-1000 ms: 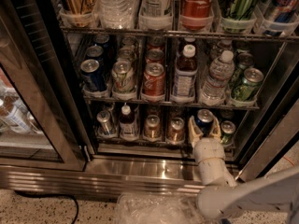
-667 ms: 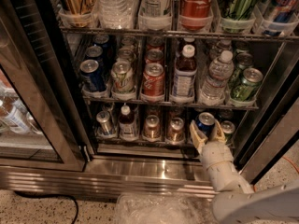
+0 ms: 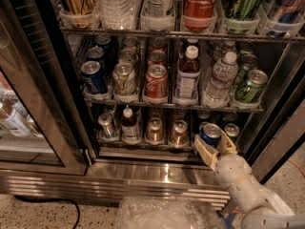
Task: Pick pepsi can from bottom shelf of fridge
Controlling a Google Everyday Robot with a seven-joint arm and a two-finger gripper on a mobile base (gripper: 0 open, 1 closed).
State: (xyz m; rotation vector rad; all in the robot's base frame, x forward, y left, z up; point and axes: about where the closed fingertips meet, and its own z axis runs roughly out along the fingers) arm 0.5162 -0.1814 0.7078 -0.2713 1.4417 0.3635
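Observation:
The fridge point(image 3: 71, 104) stands open in front of me. The pepsi can point(image 3: 209, 134), dark blue with a silver top, is tilted at the front right edge of the bottom shelf point(image 3: 143, 144). My gripper point(image 3: 213, 146) is low at the right, its cream fingers point(image 3: 202, 150) closed on either side of the can. The white arm point(image 3: 248, 190) runs off toward the lower right corner.
On the bottom shelf stand a silver can point(image 3: 106, 125), a small bottle point(image 3: 128, 124), two copper-brown cans point(image 3: 154, 129) and a green can point(image 3: 232, 130). The shelf above holds cans and bottles. The steel base with grille point(image 3: 109, 187) lies below. A clear plastic bin point(image 3: 167, 214) sits on the floor.
The gripper with the pepsi can has moved forward and slightly right, drawing the can toward the shelf's front edge. The arm has shifted right.

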